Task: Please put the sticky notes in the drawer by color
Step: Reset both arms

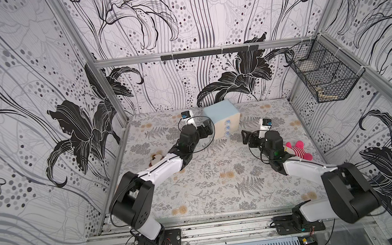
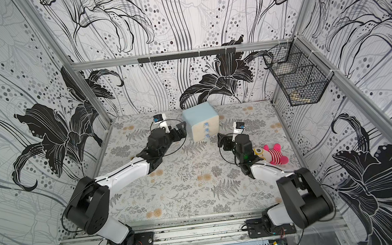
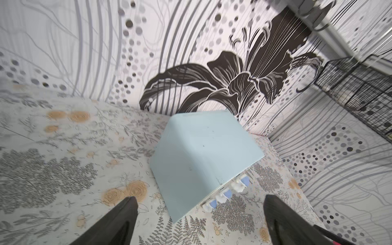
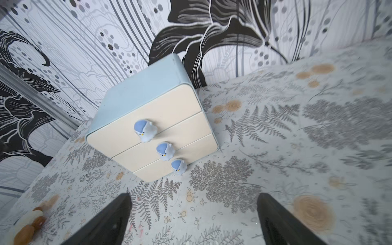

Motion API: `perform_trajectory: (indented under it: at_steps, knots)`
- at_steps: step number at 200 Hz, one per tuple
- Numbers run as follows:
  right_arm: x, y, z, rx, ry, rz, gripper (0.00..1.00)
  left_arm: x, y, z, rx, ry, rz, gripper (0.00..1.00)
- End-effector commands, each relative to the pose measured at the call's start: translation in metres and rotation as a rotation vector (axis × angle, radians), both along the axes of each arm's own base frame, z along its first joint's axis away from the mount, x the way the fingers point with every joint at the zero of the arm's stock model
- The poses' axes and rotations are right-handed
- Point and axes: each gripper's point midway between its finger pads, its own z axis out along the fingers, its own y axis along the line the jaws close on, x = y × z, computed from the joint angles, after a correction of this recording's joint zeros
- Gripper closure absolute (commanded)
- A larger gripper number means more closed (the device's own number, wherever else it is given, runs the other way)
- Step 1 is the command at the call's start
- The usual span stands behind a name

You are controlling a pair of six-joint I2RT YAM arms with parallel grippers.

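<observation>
Facing closed drawer | left jaws and right jaws wide open, empty | drawer probably light, may slide; pinch small smooth knob | sticky notes unseen

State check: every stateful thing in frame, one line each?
drawer: upright on the table, all three fronts shut.
left gripper: open, empty, beside the drawer.
right gripper: open, empty, facing the drawer fronts.
pink striped plush: lying on the table.
brown toy: lying on the table, partly hidden.
wire basket: hung on the wall frame.
sticky notes: none visible.
</observation>
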Motion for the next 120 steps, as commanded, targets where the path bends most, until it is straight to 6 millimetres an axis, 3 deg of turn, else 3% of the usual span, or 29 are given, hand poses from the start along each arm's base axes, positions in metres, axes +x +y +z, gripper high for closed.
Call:
perform_trajectory:
  at_steps: [1, 24, 51, 89, 107, 120]
  knots:
    - [-0.017, -0.038, -0.007, -0.204, -0.008, -0.107, 0.01, -0.016, 0.031, 0.032, 0.095, -0.221, 0.084, 0.03]
    - [-0.029, -0.059, -0.001, -0.321, -0.068, -0.167, 0.01, -0.047, 0.072, 0.02, 0.19, -0.293, 0.191, 0.03]
    - [-0.04, -0.091, -0.011, -0.415, -0.057, -0.286, 0.01, -0.081, 0.116, 0.002, 0.285, -0.337, 0.287, 0.03]
    - [-0.053, -0.134, -0.027, -0.448, -0.09, -0.423, 0.01, -0.096, 0.171, -0.029, 0.357, -0.183, 0.401, 0.03]
    - [-0.048, -0.144, -0.043, -0.423, -0.069, -0.408, 0.01, -0.107, 0.195, -0.038, 0.379, -0.161, 0.469, 0.03]
    - [-0.045, -0.142, -0.043, -0.409, -0.105, -0.382, 0.01, -0.113, 0.208, -0.046, 0.398, -0.15, 0.511, 0.03]
